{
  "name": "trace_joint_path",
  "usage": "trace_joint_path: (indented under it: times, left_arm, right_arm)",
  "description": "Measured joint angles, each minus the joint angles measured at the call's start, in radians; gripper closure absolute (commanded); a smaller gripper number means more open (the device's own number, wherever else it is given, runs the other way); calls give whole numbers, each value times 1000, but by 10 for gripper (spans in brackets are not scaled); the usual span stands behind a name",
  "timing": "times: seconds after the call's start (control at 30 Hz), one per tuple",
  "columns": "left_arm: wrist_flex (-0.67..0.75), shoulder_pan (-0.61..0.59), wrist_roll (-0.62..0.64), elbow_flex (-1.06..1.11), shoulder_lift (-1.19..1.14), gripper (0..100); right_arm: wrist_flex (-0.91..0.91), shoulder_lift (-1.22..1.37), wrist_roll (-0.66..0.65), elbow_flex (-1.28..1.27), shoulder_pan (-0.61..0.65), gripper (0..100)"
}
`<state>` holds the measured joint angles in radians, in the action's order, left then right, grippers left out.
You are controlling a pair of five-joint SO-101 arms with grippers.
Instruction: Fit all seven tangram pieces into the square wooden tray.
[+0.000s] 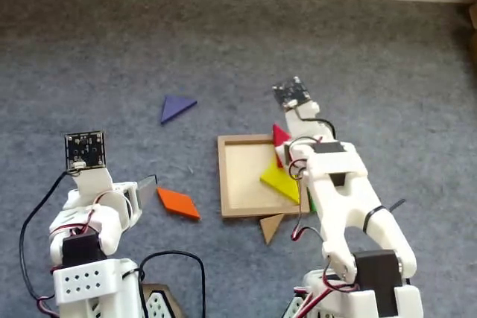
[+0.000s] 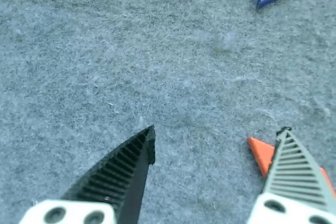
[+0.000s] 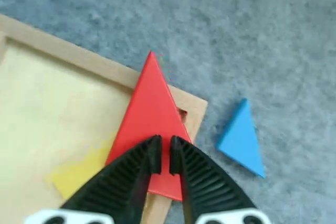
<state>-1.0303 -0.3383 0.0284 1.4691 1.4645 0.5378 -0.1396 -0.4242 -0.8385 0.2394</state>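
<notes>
The square wooden tray (image 1: 232, 175) lies mid-table with a yellow triangle (image 1: 281, 180) inside it. A red triangle (image 3: 149, 114) rests tilted across the tray's corner rim (image 3: 191, 106). My right gripper (image 3: 164, 142) is shut, its tips pressed on top of the red triangle. A light blue triangle (image 3: 241, 137) lies on the carpet just outside that corner. My left gripper (image 2: 218, 129) hangs open over bare carpet, one fingertip beside the orange parallelogram (image 1: 177, 203). A dark blue triangle (image 1: 177, 107) lies farther out.
A tan triangle (image 1: 272, 226) sits on the carpet just below the tray's near edge. A sliver of green piece (image 1: 311, 202) peeks out beside the right arm. Grey carpet stretches open to the left of the tray and toward the back.
</notes>
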Motion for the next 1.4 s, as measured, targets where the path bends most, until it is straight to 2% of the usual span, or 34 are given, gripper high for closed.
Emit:
trace_joint_path:
  times: [0.17,0.57,0.87,1.27,1.4]
  left_arm:
    - [0,0,0,0,0,653]
    - [0,0,0,0,0,653]
    - [0,0,-8,0,0,653]
    - [0,0,-34,0,0,653]
    - [0,0,-34,6,0,653]
  right_arm:
    - [0,-2,-15,0,78,954]
    - [0,-2,-192,0,204,954]
    - [0,-2,-331,-2,230,954]
    - [-20,84,-345,89,218,955]
    - [-6,-2,-305,81,196,955]
